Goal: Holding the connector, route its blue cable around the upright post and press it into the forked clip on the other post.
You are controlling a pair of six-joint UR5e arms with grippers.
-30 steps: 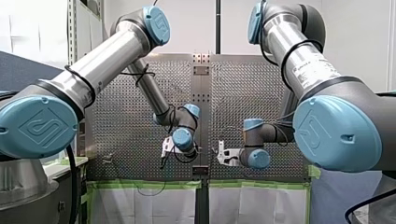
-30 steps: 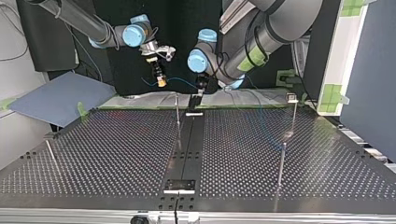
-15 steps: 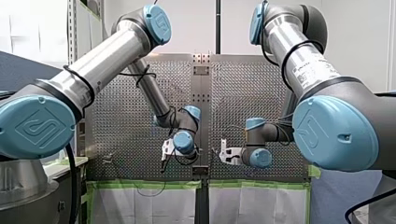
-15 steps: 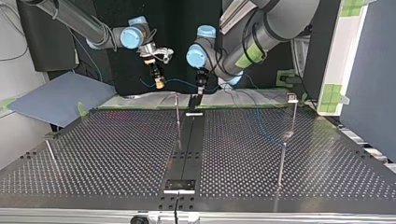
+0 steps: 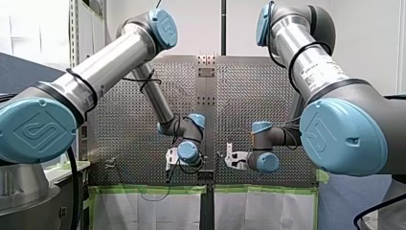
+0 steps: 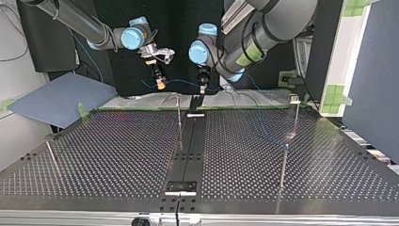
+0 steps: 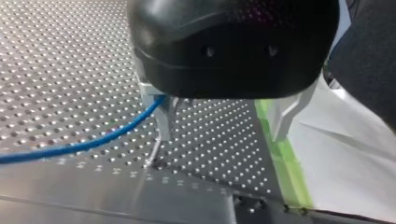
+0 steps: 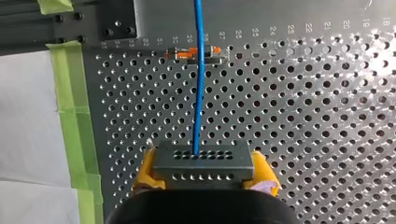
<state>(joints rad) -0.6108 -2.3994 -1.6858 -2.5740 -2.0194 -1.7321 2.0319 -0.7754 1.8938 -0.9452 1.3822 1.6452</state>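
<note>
My right gripper (image 8: 204, 169) is shut with its yellow pads on the grey connector (image 8: 203, 157). The blue cable (image 8: 200, 79) runs straight ahead from it over the perforated table. At the top view's left the same gripper (image 6: 160, 85) hangs above the table's far edge. The cable (image 6: 181, 82) sags across to my left gripper (image 6: 202, 88). In the left wrist view that gripper (image 7: 223, 135) stands open, and the cable (image 7: 93, 143) reaches one finger (image 7: 164, 121). A thin upright post (image 6: 179, 117) stands just below both grippers. Another post (image 6: 296, 117) carries a forked clip (image 6: 294, 98).
Two more thin posts (image 6: 283, 162) (image 6: 51, 155) rise from the table nearer the top view's camera. An orange and grey clip (image 8: 194, 53) sits on a thin upright post ahead of my right gripper. Green tape (image 8: 70, 112) marks the table's edge, with white sheeting beyond.
In the front view my left wrist has sunk a little towards the table's near edge. My right gripper, still holding the connector, has shifted slightly to the right.
</note>
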